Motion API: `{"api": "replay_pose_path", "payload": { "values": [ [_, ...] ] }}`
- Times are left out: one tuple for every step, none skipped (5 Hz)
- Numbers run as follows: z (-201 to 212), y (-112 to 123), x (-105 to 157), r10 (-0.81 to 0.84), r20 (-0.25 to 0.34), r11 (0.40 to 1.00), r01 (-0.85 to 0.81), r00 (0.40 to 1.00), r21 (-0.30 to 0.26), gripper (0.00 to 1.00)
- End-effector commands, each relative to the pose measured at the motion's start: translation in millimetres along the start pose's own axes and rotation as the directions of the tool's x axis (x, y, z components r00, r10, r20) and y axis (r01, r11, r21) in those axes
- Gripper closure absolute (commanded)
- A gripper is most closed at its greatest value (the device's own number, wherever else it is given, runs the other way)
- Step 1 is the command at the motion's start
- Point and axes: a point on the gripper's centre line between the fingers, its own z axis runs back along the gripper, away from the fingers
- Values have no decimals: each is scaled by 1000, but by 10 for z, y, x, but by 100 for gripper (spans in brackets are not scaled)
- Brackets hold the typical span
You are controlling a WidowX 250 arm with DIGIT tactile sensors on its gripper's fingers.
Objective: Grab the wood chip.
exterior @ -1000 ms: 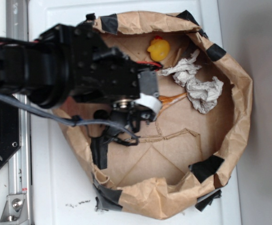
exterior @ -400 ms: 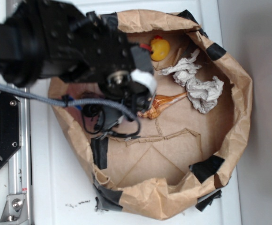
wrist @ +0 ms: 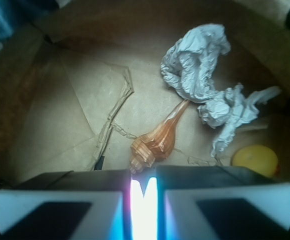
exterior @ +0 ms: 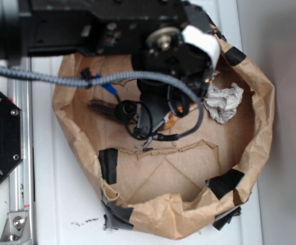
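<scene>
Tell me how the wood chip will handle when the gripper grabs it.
The wood chip looks flat and rigid, so it probably won't flop or roll. It lies flush on the paper bag floor, so pinching its thin edges may be awkward. Its rough grain should resist slipping.

The bag [exterior: 250, 102] is matt brown paper, creased and soft at the rim, patched with strips of black tape [exterior: 107, 165] that have a dull sheen. The wood chip [exterior: 103, 108] looks dark, rough and streaky. The seashell [wrist: 157, 141] is glossy, ridged, tan and orange. The crumpled paper [wrist: 200, 75] is pale grey and matt, heavily wrinkled. The duck [wrist: 255, 159] looks like smooth yellow plastic. The fingers [wrist: 60, 205] are matt black with white foam-like pads. The desk [exterior: 61, 214] is smooth white.
</scene>
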Motion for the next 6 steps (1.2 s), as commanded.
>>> {"api": "replay_pose_path", "payload": {
  "values": [
    [66, -98, -14, -22, 2, 1000, 22, 1000, 12, 0],
    [-139, -58, -378, 11, -59, 999, -13, 998, -30, 0],
    [-348, -17, -604, 33, -130, 998, -39, 991, -43, 0],
    [-456, 23, -675, 46, -162, 998, -53, 986, -42, 0],
    [-585, 20, -662, 55, -191, 997, -63, 980, -37, 0],
    [-665, -39, -672, 34, -216, 998, -44, 976, -42, 0]
  ]
}}
